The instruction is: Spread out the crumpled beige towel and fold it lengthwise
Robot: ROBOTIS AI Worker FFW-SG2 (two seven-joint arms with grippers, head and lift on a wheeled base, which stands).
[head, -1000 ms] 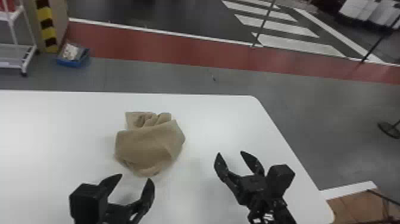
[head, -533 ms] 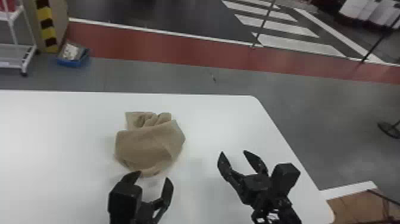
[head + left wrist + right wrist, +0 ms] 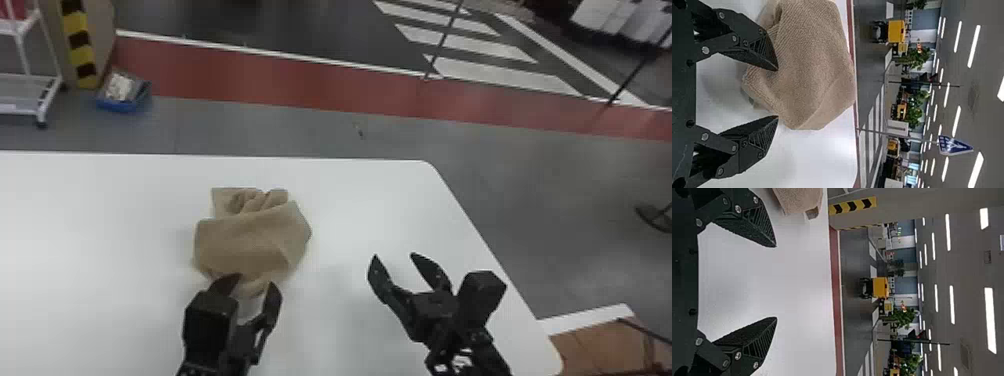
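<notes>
The crumpled beige towel lies bunched on the white table, its far side in small folds. My left gripper is at the towel's near edge, open, with its fingertips over or just before the cloth. In the left wrist view, the towel fills the space beyond the open left gripper; one fingertip overlaps it. My right gripper stands open over the table, right of the towel and apart from it. In the right wrist view, nothing is between the fingers of the right gripper, and part of the towel shows beyond.
The white table has its far edge behind the towel and its slanting right edge beside my right gripper. On the floor beyond stand a blue bin and a white rack. A brown surface lies off the table's right side.
My left gripper has moved right and forward to the towel's near edge. The right gripper has shifted slightly to the right. The towel looks the same.
</notes>
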